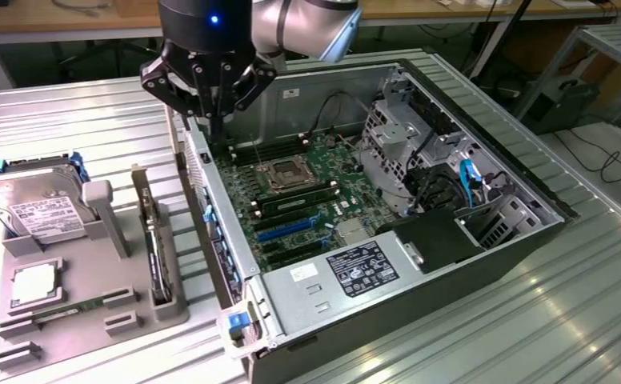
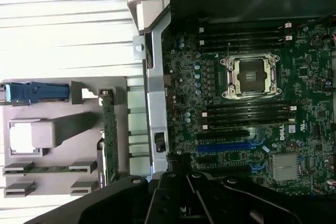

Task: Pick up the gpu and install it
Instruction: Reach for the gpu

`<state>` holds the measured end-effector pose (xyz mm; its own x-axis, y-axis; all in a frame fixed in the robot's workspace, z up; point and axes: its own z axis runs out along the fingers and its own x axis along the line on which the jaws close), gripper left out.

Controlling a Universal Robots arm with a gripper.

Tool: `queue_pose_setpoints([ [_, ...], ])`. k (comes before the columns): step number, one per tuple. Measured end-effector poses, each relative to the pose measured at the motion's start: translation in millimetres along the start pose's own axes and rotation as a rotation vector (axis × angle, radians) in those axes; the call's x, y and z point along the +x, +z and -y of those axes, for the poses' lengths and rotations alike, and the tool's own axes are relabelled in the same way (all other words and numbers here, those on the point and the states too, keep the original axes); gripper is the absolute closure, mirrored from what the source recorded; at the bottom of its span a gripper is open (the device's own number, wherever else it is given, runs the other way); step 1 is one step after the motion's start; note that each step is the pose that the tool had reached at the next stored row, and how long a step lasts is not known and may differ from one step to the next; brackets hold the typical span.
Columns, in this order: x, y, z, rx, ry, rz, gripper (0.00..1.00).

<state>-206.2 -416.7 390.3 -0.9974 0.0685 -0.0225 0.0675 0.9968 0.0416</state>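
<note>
At the exterior view's left, a grey tray (image 1: 86,268) lies on the ribbed metal table (image 1: 566,304). A hard drive (image 1: 38,212) leans upright in the tray's far corner. Nearer the camera, a square chip (image 1: 33,286) lies flat in a pocket, with a memory stick (image 1: 70,312) lying just beyond it toward the tray's near edge.

The gpu (image 1: 159,256) stands on edge in a slot along the tray's right side, close beside the open case (image 1: 450,296) but not in it. Nothing touches it.

The gripper (image 1: 215,128) hangs above the case's left wall, over the far corner of the motherboard (image 1: 338,196). Its fingers are pressed together and hold nothing. It is apart from the gpu and higher than it.

Inside the case the motherboard lies flat. Its open socket (image 1: 287,174) sits between rows of memory slots, and the blue and black card slots nearer the camera are vacant. A power supply (image 1: 358,268) with a black label sits at the case's near end.

At the exterior view's right, a metal drive cage (image 1: 396,136) and loose cables fill the rest of the case.
</note>
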Motion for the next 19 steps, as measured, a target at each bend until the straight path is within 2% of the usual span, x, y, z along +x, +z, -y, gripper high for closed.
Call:
queue_pose_setpoints([
  [16,35.3,2.4,19.3,0.0004,-0.005,-0.0010,0.89],
  [19,41.8,2.9,20.5,0.0004,-0.005,-0.0012,0.89],
])
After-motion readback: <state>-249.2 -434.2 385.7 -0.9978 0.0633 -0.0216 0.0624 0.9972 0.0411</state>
